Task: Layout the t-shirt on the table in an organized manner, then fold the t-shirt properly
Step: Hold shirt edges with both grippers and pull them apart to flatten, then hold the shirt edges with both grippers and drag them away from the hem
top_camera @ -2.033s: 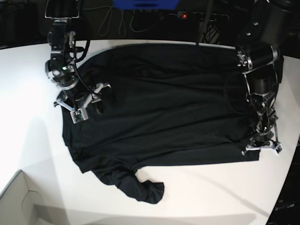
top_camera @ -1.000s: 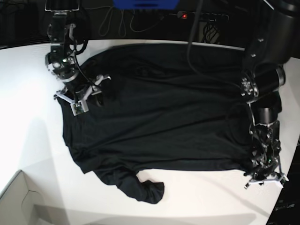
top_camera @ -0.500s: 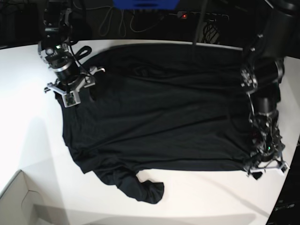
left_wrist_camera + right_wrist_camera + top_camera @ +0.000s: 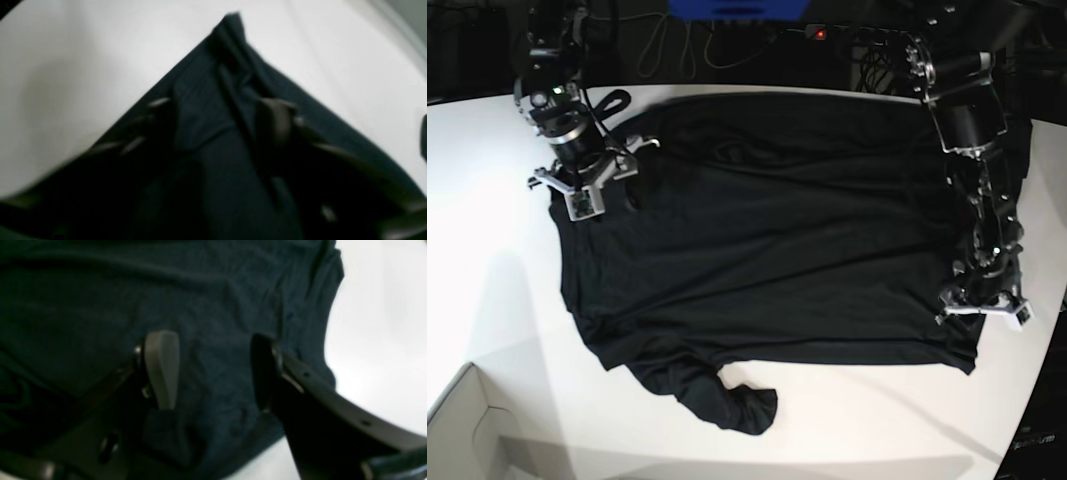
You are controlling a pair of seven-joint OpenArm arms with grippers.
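The right claw [image 4: 213, 373] is seen spread apart, both fingers hung over the shirt [image 4: 777, 250] near its edge, nothing pinched between them. The left claw [image 4: 984, 305] is set at the shirt's corner; its picture is blurred, and whether fabric is gripped cannot be told. One black shirt is laid mostly flat across the white counter, one sleeve [image 4: 727, 395] bunched at the near edge. A cardboard box [image 4: 467, 430] corner is seen at the near edge, clear of the shirt. Two claws, one shirt and one box are counted.
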